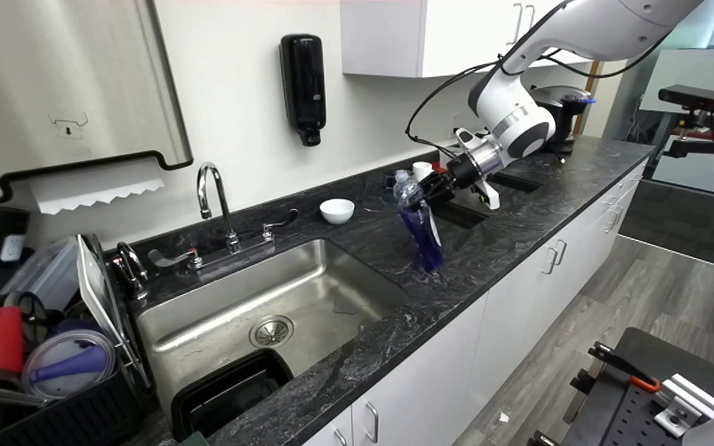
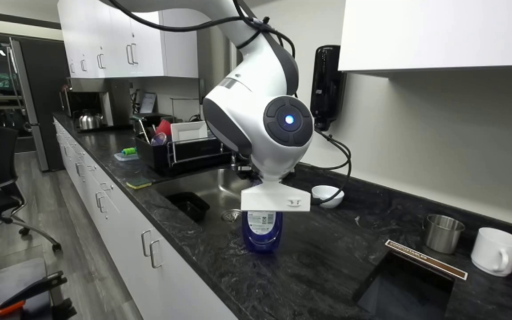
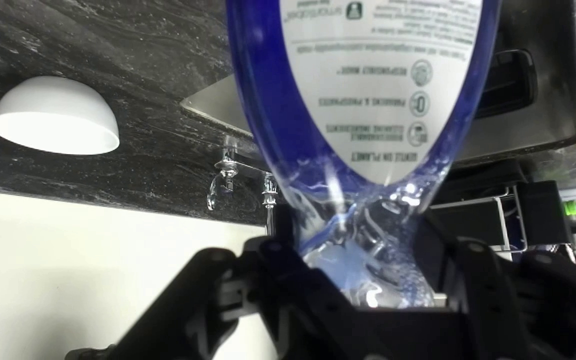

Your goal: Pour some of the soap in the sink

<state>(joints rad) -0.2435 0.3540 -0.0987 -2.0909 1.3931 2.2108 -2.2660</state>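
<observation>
Currently tool [image 3: 355, 239] part-closed, gripping tilted soap bottle [image 1: 420, 230] by upper half, beside sink [image 1: 326, 319].

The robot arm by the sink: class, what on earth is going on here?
A robot arm has its gripper closed on the upper part of a blue soap bottle. The bottle is base down at the counter beside the sink; whether it touches the counter is hard to tell. Nothing is seen pouring out.
</observation>
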